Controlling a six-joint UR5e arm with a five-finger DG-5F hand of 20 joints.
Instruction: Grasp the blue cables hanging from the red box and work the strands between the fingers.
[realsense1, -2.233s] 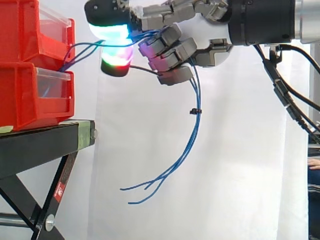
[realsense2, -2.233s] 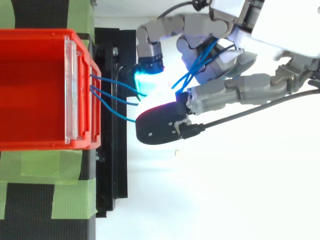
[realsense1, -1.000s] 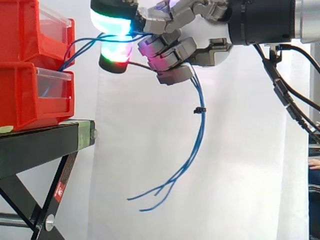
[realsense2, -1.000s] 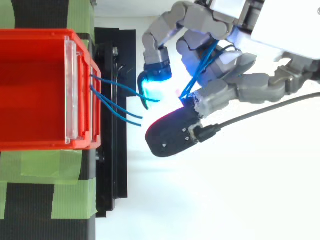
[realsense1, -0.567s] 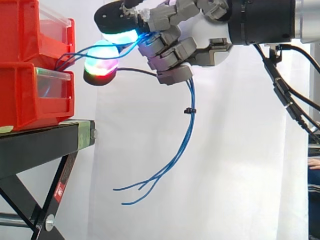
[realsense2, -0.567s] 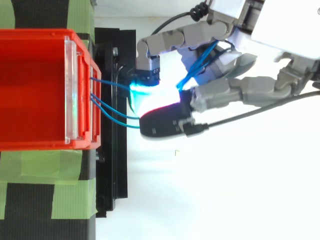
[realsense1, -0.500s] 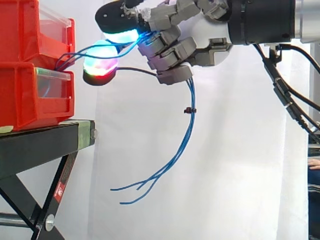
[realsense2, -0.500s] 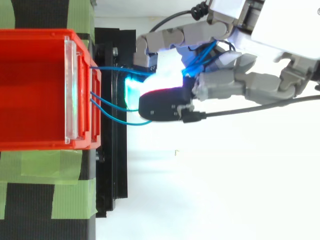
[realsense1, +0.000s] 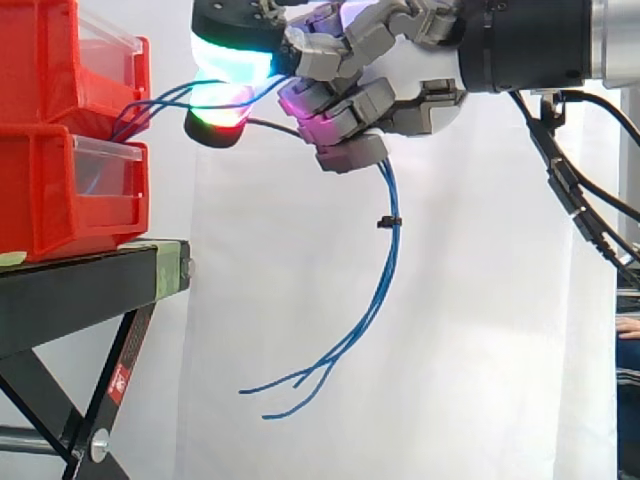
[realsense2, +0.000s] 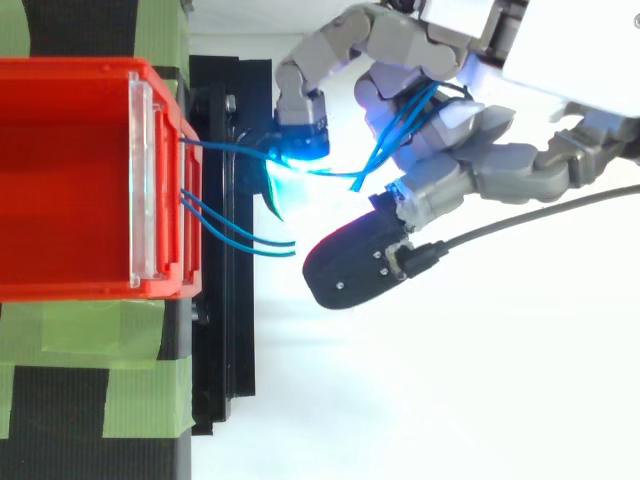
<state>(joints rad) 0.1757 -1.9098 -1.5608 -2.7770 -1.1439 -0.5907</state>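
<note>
Thin blue cables (realsense1: 372, 300) run out of the front of the lower red box and pass through my hand (realsense1: 400, 75), then hang down in a curve with loose ends at the bottom. A small black tie (realsense1: 388, 221) binds the hanging strands. My hand sits to the right of the boxes, fingers curled round the strands, with glowing fingertips (realsense1: 232, 75) close to the box front. From above, the cables (realsense2: 225, 235) leave the red box (realsense2: 70, 190) and lead into my hand (realsense2: 440, 110), one strand under a cyan fingertip (realsense2: 303, 140).
A second red box (realsense1: 70, 195) sits on top of the lower one, which is on a black stand (realsense1: 90, 290) with green tape (realsense2: 150, 405). A white curtain hangs behind. A person's arm (realsense1: 628, 345) shows at the right edge of the side view.
The fingertips have lifted and spread apart, working the strands; the dark fingertip swung away from the box. The hanging cable ends swung slightly to the right and down.
</note>
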